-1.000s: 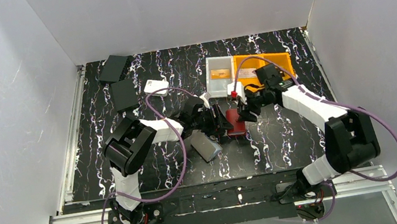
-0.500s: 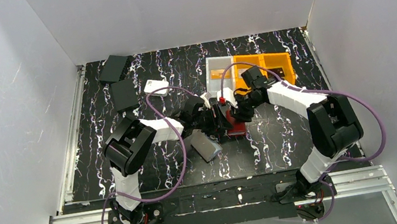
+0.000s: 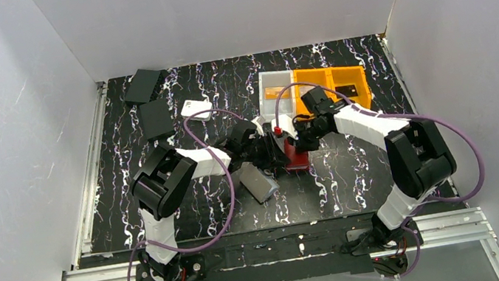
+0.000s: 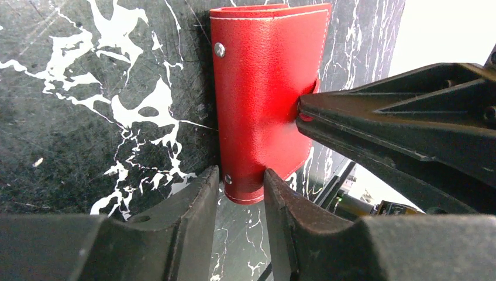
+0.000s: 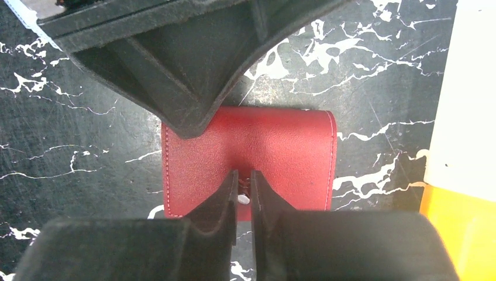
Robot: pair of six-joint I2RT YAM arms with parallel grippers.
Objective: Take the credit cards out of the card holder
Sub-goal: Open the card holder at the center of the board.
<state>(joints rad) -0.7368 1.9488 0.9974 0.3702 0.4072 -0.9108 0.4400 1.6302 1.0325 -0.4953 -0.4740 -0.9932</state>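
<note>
Closed red card holder [image 5: 281, 152] lies on the surface [image 5: 88, 146]. Right gripper [image 5: 244, 181], nearly closed, pinches its snap tab [image 5: 244, 199]; left gripper [image 4: 241, 181], slightly parted, straddles its corner, grip unclear.

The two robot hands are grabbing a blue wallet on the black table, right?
Not blue. The wallet is red, as the left wrist view shows. The rest holds: the left hand and the right hand are both closed on it, on the black table.
</note>
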